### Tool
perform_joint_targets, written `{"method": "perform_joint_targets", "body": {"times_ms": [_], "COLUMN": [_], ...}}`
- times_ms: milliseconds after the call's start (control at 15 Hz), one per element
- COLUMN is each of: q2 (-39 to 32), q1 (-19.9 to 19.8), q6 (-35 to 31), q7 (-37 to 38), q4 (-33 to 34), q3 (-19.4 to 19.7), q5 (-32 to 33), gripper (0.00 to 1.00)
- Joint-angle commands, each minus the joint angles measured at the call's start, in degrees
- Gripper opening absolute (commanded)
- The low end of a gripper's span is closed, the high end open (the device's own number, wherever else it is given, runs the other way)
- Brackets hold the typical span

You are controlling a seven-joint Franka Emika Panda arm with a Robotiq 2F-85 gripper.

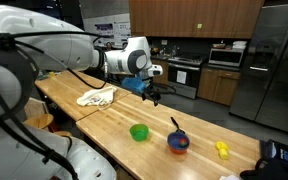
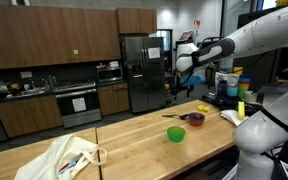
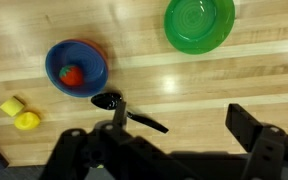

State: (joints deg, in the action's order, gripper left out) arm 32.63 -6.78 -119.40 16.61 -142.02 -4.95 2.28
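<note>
My gripper [image 3: 179,118] is open and empty, held well above a wooden table [image 1: 104,125]; it shows in both exterior views [image 1: 154,97] [image 2: 174,90]. Below it in the wrist view lies a black spoon [image 3: 144,120], next to a blue bowl [image 3: 76,65] with a red item [image 3: 74,75] inside. A green bowl [image 3: 199,22] sits apart from them. In both exterior views I see the blue bowl [image 1: 178,143] [image 2: 195,119], the spoon [image 1: 174,125] [image 2: 174,115] and the green bowl [image 1: 139,132] [image 2: 176,133].
A yellow object [image 3: 19,113] lies near the blue bowl, also in an exterior view [image 1: 222,149]. A crumpled white cloth [image 1: 96,96] [image 2: 69,157] lies farther along the table. Kitchen cabinets, a stove and a steel fridge [image 2: 141,70] stand behind.
</note>
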Motion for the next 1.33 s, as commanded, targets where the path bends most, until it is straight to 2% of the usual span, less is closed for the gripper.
{"method": "perform_joint_targets", "body": {"times_ms": [0, 600, 1067, 1267], "q2": [-4.53, -13.52, -8.1, -9.55], "q1": [-0.89, -2.13, -1.88, -2.94], "q6": [1.42, 2.42, 0.42, 0.59], "q7": [1.04, 3.68, -0.36, -0.35], "q4": [4.13, 10.13, 6.19, 7.8], "q3": [1.64, 4.05, 6.57, 8.08], "q5": [0.6, 1.22, 0.53, 0.68], "gripper": [1.0, 1.0, 1.0, 1.0]}}
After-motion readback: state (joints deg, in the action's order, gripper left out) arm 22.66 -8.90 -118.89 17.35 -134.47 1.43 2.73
